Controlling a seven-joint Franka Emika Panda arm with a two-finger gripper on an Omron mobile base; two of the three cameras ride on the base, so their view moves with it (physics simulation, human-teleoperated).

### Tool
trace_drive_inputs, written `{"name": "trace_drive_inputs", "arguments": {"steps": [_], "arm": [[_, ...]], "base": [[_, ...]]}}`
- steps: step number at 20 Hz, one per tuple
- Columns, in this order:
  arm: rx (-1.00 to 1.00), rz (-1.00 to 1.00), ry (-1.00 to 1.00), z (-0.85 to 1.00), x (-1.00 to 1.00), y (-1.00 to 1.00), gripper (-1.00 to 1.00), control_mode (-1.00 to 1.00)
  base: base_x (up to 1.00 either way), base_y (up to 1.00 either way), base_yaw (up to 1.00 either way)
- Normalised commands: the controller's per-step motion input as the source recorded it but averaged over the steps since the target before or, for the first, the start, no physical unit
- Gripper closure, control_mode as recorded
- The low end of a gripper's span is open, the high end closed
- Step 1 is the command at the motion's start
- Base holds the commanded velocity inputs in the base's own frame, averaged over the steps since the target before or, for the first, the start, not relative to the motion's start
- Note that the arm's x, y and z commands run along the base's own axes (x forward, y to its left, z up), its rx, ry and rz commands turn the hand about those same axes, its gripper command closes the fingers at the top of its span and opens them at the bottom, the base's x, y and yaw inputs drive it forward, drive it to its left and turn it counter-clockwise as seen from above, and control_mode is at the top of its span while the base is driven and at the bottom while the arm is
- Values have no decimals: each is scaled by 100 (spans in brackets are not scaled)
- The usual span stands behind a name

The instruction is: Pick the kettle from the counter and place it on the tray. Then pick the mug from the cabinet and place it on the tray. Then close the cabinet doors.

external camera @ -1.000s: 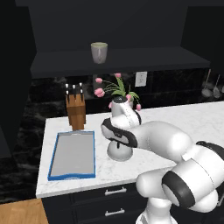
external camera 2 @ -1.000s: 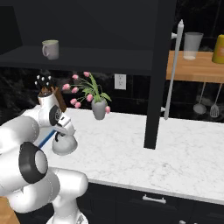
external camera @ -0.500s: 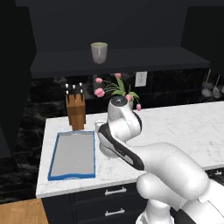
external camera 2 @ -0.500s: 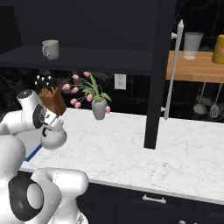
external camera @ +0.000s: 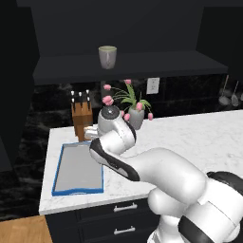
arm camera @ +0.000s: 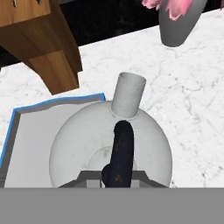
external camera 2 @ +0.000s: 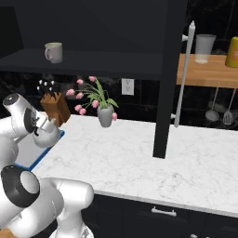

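Kettle (arm camera: 109,148): held directly under the gripper (arm camera: 117,175), whose fingers were closed on the black handle (arm camera: 122,148). It was carried over the far right corner of the blue-rimmed tray (arm camera: 26,144), overlapping the rim toward the marble counter (arm camera: 188,118); contact with the tray could not be judged.

Hand view: short spout (arm camera: 127,94) was seen pointing toward the far side. Right base view: kettle (external camera 2: 46,135) was seen beside the wrist at the tray's edge. Left base view: tray (external camera: 78,168) was seen in part, the kettle hidden behind the arm.

Surroundings: wooden knife block (external camera: 81,116) just beyond the tray; grey vase with pink tulips (external camera 2: 105,115) to the right; mug (external camera: 107,57) on the cabinet shelf (external camera: 142,64); open door (external camera 2: 167,79) at right.
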Motion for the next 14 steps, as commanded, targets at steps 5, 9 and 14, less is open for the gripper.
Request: {"name": "trace_drive_inputs", "arguments": {"steps": [5, 9, 14], "arm": [[10, 6, 0, -2, 50, 44, 100, -100], [15, 9, 5, -7, 43, 36, 100, -100], [10, 5, 7, -25, 26, 28, 100, -100]], "base": [[0, 0, 0], [0, 0, 0], [0, 0, 0]]}}
